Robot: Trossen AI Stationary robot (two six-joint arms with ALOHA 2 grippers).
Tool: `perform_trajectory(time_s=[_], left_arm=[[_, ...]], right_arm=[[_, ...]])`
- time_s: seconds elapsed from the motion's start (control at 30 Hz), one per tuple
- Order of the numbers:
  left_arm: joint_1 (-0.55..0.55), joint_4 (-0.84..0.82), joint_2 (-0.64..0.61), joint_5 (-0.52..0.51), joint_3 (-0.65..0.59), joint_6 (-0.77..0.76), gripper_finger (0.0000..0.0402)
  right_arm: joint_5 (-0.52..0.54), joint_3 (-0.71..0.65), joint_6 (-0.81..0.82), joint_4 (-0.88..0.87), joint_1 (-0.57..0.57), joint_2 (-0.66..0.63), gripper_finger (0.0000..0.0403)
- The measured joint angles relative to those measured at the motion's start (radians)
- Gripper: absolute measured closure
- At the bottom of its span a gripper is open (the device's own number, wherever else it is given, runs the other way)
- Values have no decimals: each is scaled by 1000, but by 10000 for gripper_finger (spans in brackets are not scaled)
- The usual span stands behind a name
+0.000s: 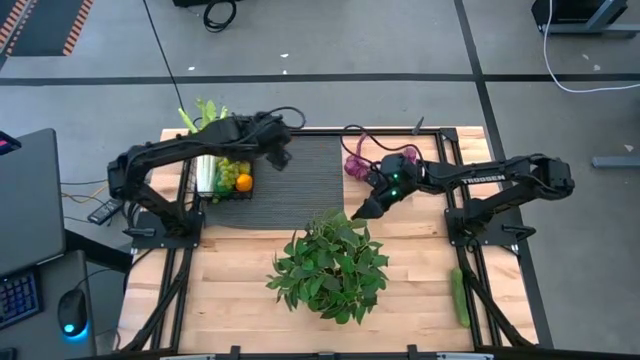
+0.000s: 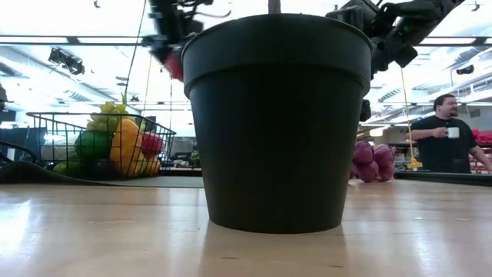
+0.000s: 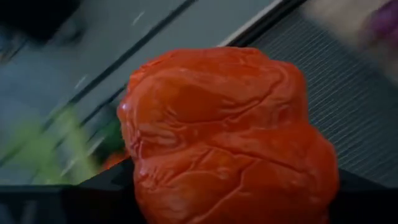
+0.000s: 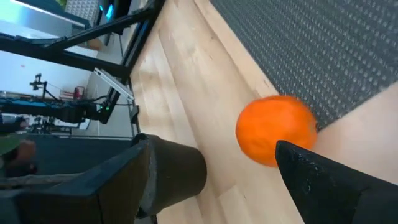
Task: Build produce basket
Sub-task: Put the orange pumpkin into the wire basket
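- Basket [image 1: 222, 180]: at the counter's [image 1: 230, 300] far left, on the left edge of the mat [image 1: 310, 170]. Already holds an orange, grapes, green and yellow pieces; celery [image 1: 205, 115] sticks out at its far side.
- Left tool [image 1: 281, 152]: over the mat just right of the basket, clenched on a red pepper [image 3: 227, 137] that fills the left wrist view. Judgement: carry step, drop into the basket comes next.
- Pepper handling (judgement): light hollow toy, glossy and lobed, so likely slippery; a grip across the broad middle should hold best.
- Plant [image 1: 330, 262]: centre front, dark pot [image 2: 277, 115]; not produce.
- Right tool [image 1: 358, 212]: raised above the mat's near right corner, beside the plant. An orange [image 4: 277, 129] lies on the counter at the mat's edge, below the open fingers; not grasped.
- Orange (judgement): round, rolls easily; take across its widest part.
- Purple bulbs [image 1: 357, 163]: far right of the mat.
- Cucumber [image 1: 459, 296]: counter's right edge, well apart.
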Motion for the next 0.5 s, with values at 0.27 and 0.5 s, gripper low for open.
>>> perform_trajectory(time_s=[0.27,0.5], left_arm=[[113,-429,-7,-25,-3,-322,135],[186,-424,-6,-39,-5,-327,123]], right_arm=[[-99,0,-30,2,-58,0,55],[-132,0,-30,2,-57,0,55]])
